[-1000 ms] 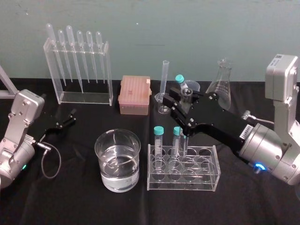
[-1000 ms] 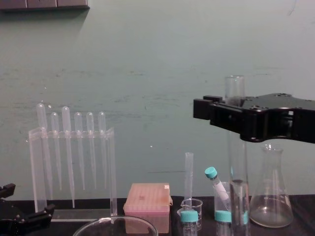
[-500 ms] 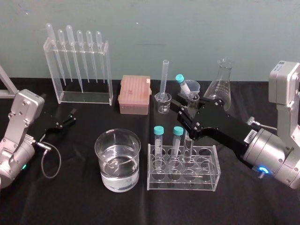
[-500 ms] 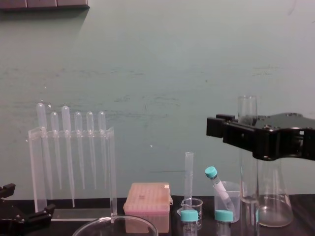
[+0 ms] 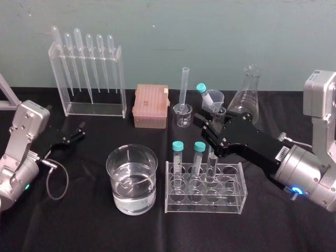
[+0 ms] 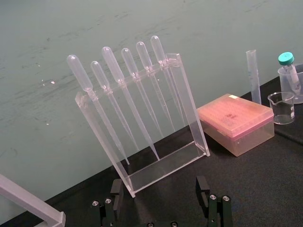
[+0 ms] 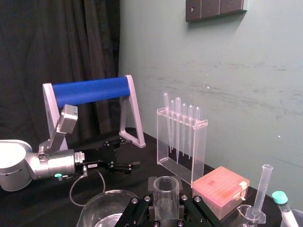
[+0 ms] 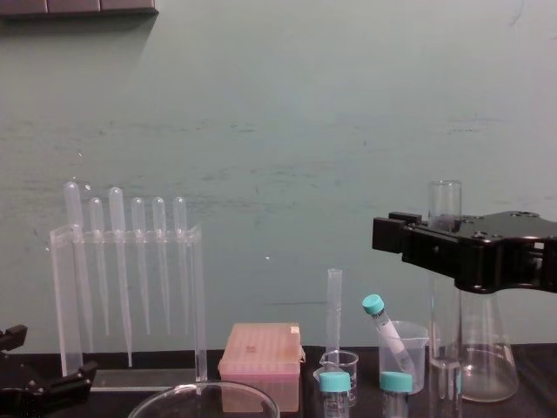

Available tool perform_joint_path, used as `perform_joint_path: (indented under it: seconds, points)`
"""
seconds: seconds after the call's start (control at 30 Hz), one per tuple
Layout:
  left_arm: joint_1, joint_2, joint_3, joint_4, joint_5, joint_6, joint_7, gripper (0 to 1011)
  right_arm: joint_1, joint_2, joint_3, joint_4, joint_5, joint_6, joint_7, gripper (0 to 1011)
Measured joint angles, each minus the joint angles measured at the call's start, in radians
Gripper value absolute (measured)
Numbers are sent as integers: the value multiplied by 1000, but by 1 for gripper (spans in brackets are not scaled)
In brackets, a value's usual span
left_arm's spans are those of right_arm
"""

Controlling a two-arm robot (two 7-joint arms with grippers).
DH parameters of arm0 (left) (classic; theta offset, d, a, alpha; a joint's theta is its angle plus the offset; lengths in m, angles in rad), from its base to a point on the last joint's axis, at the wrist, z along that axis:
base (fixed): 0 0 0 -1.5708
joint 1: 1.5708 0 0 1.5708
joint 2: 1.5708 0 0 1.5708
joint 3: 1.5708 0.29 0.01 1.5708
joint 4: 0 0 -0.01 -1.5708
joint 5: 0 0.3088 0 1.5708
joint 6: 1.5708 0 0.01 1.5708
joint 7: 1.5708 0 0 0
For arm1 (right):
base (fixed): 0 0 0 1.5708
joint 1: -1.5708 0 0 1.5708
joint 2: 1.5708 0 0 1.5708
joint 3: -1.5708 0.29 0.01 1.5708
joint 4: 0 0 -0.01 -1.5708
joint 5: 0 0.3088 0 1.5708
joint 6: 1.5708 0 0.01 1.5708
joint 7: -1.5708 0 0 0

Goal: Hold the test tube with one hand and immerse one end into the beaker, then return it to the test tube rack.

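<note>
Reaching in from the right, the right gripper [image 5: 212, 131] pinches the upright test tube [image 5: 211, 165] in the rack [image 5: 206, 202], while the left gripper [image 5: 80, 131] sits parked, fingers spread.

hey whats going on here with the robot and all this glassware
The right gripper is closed on the test tube and holds it upright, with its lower end down in a slot of the test tube rack, next to two turquoise-capped tubes. The beaker, partly filled with clear liquid, stands just left of the rack. The left gripper sits open and idle near the table's left side.
</note>
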Motion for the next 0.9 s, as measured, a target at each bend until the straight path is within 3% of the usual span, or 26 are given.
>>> perform_joint_path:
  seconds: [0.53,0.9]
  points:
    - [0,0,0,0,0,0,0,1000,-59,10,34,-39,-2,-1,-31,190]
    - [0,0,0,0,0,0,0,1000,-62,8,46,-21,1,-1,-26,190]
